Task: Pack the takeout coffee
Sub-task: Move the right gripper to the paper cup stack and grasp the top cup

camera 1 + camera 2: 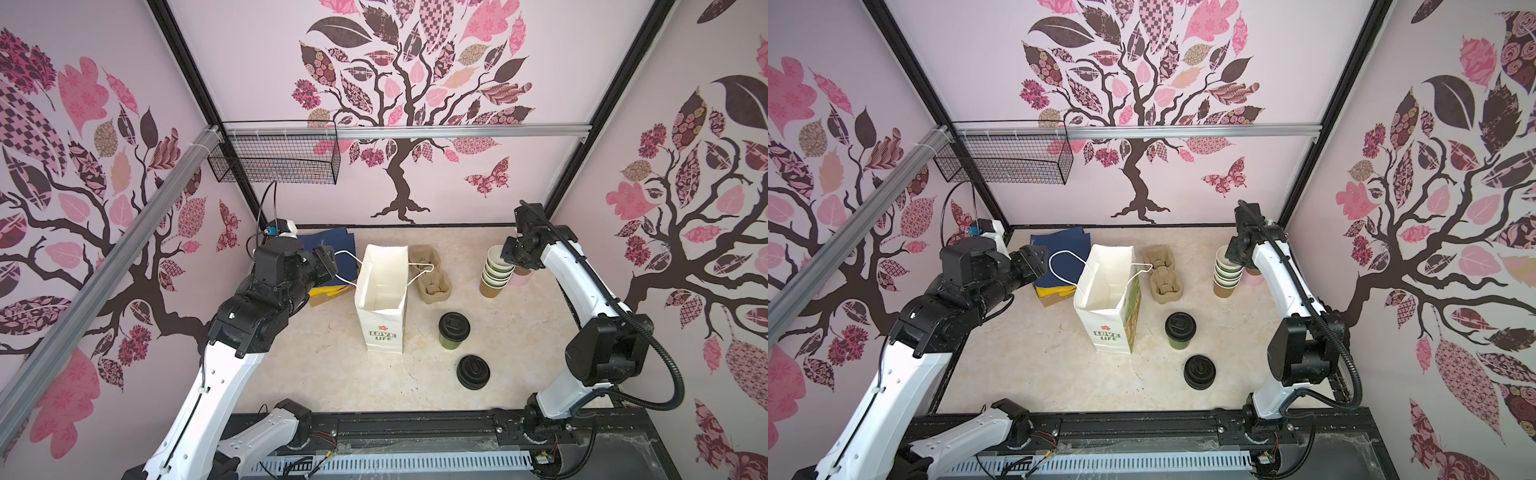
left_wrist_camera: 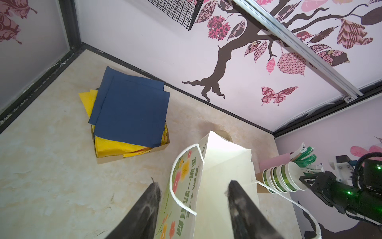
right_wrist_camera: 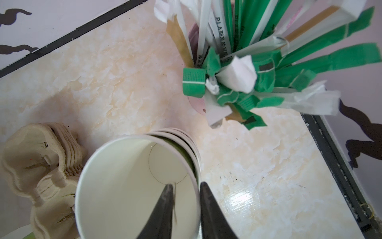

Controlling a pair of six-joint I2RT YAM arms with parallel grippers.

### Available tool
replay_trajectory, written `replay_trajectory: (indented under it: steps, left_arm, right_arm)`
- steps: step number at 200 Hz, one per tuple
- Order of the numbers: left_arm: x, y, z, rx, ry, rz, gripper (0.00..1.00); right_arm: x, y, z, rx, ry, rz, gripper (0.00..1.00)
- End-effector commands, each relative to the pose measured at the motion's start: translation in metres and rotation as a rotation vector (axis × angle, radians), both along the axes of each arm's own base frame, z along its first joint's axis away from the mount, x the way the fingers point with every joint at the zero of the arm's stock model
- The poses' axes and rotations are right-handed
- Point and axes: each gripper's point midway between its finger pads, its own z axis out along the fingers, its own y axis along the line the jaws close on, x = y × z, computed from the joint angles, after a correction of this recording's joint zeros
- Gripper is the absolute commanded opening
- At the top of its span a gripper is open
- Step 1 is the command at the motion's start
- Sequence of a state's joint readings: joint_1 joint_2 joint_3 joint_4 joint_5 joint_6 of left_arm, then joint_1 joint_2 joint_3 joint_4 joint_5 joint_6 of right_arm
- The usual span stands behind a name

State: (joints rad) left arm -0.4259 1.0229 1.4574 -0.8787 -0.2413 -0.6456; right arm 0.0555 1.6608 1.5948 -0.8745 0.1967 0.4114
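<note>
Barely begun. Between the parted fingers of the left gripper (image 2: 192,184): nothing; beyond them the open paper bag (image 1: 380,336), not pinched, with nothing seen inside. Well away from both sets of fingers, standing out on the table (image 1: 332,374): one capped takeout coffee (image 1: 454,332), unpacked. Astride the rim of the top nested cup (image 3: 124,196), fingers narrow: the right gripper (image 3: 187,183). Hard to tell whether already pinching. Left to do: getting a second capped coffee, then bagging both.

Robot test booth: wallpapered panels (image 1: 457,62), aluminium rail (image 1: 415,132).
</note>
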Motion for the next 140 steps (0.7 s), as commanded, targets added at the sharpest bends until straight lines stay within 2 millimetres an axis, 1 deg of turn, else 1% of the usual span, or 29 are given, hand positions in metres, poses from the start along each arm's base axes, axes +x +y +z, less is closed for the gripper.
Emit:
replay_trajectory:
  steps: [1, 29, 62, 84, 140]
  left_arm:
    - [-0.001, 0.000, -0.010, 0.004, 0.027, -0.002, 0.57]
    - [-0.001, 0.000, -0.010, 0.004, 0.028, -0.004, 0.57]
    - [0.000, 0.000, -0.008, 0.015, 0.026, -0.003, 0.57]
    - [0.000, 0.000, -0.007, 0.017, 0.025, -0.003, 0.57]
    - [0.002, -0.002, -0.009, 0.024, 0.033, -0.012, 0.57]
  right_arm:
    - [0.000, -0.002, -0.006, 0.011, 0.015, -0.016, 0.20]
    - [-0.002, -0.003, -0.006, 0.024, 0.011, -0.022, 0.14]
    - [-0.004, -0.003, 0.003, 0.056, -0.017, -0.029, 0.02]
    - [-0.005, -0.004, 0.014, 0.088, -0.059, -0.041, 0.00]
    - [-0.006, -0.006, 0.038, 0.153, -0.144, -0.059, 0.00]
